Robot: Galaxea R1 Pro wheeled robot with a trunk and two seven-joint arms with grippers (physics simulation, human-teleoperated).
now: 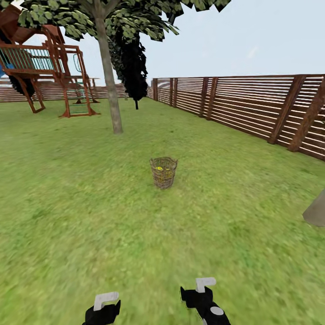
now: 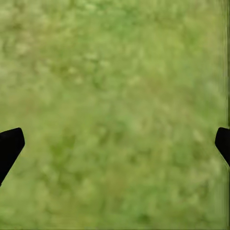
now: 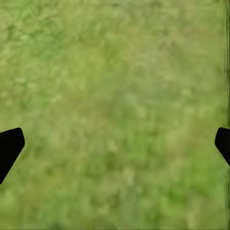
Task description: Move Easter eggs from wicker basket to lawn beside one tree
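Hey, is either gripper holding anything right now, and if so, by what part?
Nothing is held. The left gripper and right gripper are both open over bare lawn. The eggs sit in the basket ahead.

Wicker basket point(image 1: 163, 173) upright on lawn point(image 1: 90, 216); yellow eggs point(image 1: 159, 169) inside; tree point(image 1: 109, 81) beyond.

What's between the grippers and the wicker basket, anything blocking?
Nothing visible. Bare lawn runs from the left gripper and right gripper to the wicker basket. More open grass lies between the basket and the tree behind it.
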